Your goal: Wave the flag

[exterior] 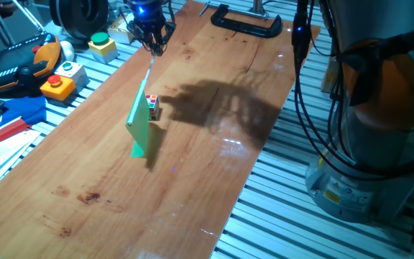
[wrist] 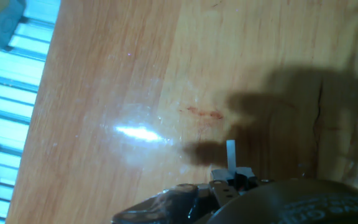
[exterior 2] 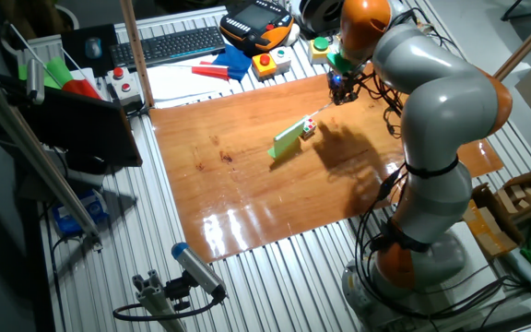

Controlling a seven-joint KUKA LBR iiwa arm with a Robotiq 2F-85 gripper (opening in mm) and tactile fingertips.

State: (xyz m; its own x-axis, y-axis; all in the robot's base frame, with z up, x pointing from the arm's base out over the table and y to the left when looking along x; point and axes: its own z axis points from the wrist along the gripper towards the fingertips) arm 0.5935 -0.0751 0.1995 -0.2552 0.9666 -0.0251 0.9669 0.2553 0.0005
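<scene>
The flag is a bright green sheet on a thin pale stick. It hangs slanted, its lower corner touching the wooden board. My gripper is shut on the top end of the stick, at the far end of the board. The other fixed view shows the flag slanting down and left from the gripper. In the hand view only a short pale stub of the stick pokes out from the fingers; the green sheet is out of that view. A small multicoloured cube rests right beside the flag.
A black clamp lies near the board's far edge. Button boxes, yellow and grey with orange, a blue block and a red part lie left of the board. The arm's base stands to the right.
</scene>
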